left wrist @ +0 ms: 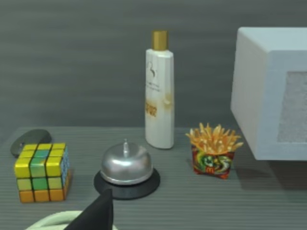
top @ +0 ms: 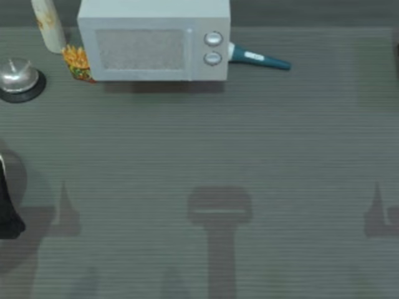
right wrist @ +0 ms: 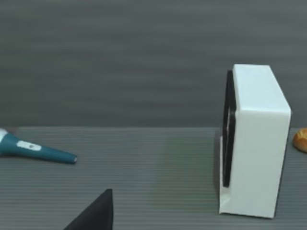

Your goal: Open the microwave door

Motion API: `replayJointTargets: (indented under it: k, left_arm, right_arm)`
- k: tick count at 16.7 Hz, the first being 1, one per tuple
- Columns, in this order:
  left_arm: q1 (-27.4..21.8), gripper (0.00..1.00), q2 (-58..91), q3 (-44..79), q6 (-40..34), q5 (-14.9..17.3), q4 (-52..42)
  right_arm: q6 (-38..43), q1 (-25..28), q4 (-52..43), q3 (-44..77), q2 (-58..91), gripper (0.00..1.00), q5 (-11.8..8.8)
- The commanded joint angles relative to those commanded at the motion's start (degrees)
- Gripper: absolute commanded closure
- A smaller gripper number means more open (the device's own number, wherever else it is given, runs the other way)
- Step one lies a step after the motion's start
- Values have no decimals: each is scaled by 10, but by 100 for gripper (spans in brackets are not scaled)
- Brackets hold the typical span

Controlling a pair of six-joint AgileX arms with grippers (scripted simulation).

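Note:
The microwave (top: pixel 154 38) stands at the back of the table, left of the middle, its front facing the near edge. Its door (top: pixel 140 70), pale grey with a speckled mesh window, lies flat against the front. Two silver knobs (top: pixel 213 39) sit on the narrow panel to the right of the door. In the left wrist view the microwave (left wrist: pixel 261 91) fills the side of the picture. My left arm (top: pixel 9 208) is parked at the table's left edge, far from the door. A black part of my left gripper (left wrist: pixel 96 215) shows low in its wrist view. My right gripper (right wrist: pixel 96 213) is off the top view.
Left of the microwave are a fries carton (top: pixel 77 62), a white bottle (top: pixel 47 25) and a silver bell (top: pixel 17 76). A Rubik's cube (left wrist: pixel 42 171) sits near the bell. A teal handled tool (top: pixel 259 59) lies right of the microwave. A white upright box (right wrist: pixel 254 143) stands farther right.

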Motion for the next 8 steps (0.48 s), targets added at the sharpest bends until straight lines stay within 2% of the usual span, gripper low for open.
replayJointTargets:
  k: [4, 8]
  left_arm:
    - [-4, 0, 13, 13, -2, 0, -9]
    - [-28, 0, 100, 95, -14, -2, -70]
  right_arm:
    - [0, 0, 0, 0, 0, 0, 0]
    - [0, 0, 0, 0, 0, 0, 0]
